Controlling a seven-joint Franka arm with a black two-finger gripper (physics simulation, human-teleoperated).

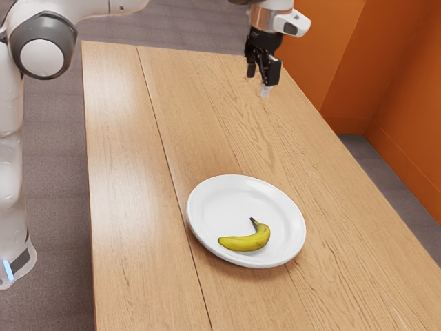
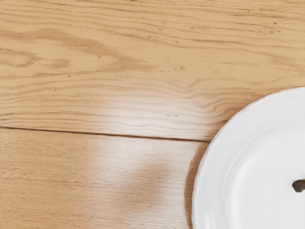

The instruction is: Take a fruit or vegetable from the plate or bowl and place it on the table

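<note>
Okay, nearest first: a white round plate [image 1: 207,238] is sitting flat on the wooden table [image 1: 124,207], and one yellow banana [image 1: 247,242] is lying in it. The banana is resting toward the plate's near side in the exterior view, its body curving, its blunt end pointing to the exterior view's left, and its dark stem tip [image 1: 252,220] pointing toward the far side. Greenish tint is showing near the stem. The raised rim is circling the fruit.

In the wrist view, part of the plate is showing, with the dark stem tip over its white inner surface. A dark seam [image 2: 109,135] in the tabletop is running up to the rim, and a soft shadow is falling on the wood beside it.

At the exterior view's left, the white arm base [image 1: 17,255] is standing beside the table, a blue light glowing low on it. Farther back, the black two-finger gripper [image 1: 258,83] is hanging above the table's far part, pointing down, well apart from the plate, its fingers standing wide with a gap between them. Beyond, orange panels [image 1: 400,83] are rising behind the table over gray flooring [image 1: 186,24].
</note>
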